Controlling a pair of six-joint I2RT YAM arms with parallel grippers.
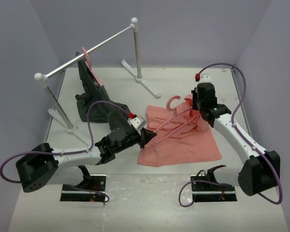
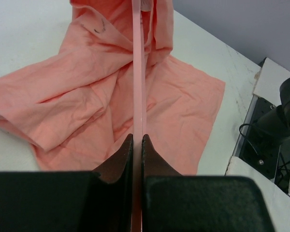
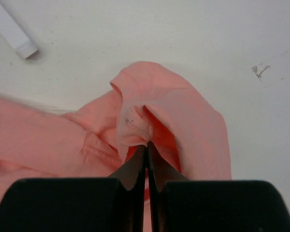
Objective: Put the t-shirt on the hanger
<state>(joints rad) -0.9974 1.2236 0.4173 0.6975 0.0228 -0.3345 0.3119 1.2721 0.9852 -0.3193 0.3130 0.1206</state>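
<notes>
Top view: high behind me, facing down and forward over the whole surface (image 1: 183, 82). Left wrist view: close along my left gripper (image 2: 137, 137), looking down the hanger (image 2: 137, 72). Right wrist view: close over my right gripper (image 3: 146, 146). All three share the t-shirt (image 1: 183, 142).

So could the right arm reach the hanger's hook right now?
Probably: the hook lies bare just beside the right tool, nothing between. But that tool is shut on the t-shirt.

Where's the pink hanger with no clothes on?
In the top view, the hanger sits over the t-shirt right of centre, one end pinched in the left tool.
</notes>
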